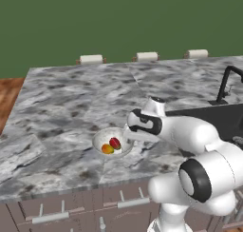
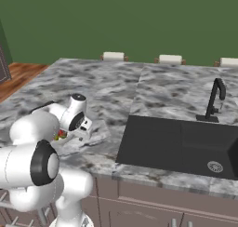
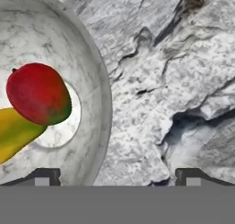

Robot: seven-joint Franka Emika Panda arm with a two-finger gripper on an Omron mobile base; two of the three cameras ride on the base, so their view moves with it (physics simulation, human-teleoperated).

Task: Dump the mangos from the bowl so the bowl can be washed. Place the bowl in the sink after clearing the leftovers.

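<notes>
The white-grey bowl (image 1: 99, 140) sits on the marble counter near its front edge, holding the dark red mango (image 1: 115, 142) and the orange-yellow mango (image 1: 107, 149). My gripper (image 1: 128, 135) hangs open at the bowl's right rim. In the hand view the bowl's rim (image 3: 99, 81) runs between my fingertips: one fingertip (image 3: 43, 176) is over the bowl's inside, the other over the counter. The red mango (image 3: 39, 93) and the yellow mango (image 3: 13, 132) lie side by side in the bowl's middle. The black sink (image 2: 179, 144) lies to the right, apart from the bowl (image 2: 65, 138).
A thin black faucet (image 2: 214, 100) stands behind the sink (image 1: 223, 116). Three white-topped objects (image 1: 91, 59) line the counter's far edge. The counter's front edge runs just below the bowl, with drawers (image 1: 128, 203) under it. Wooden floor (image 1: 8, 95) shows at the left.
</notes>
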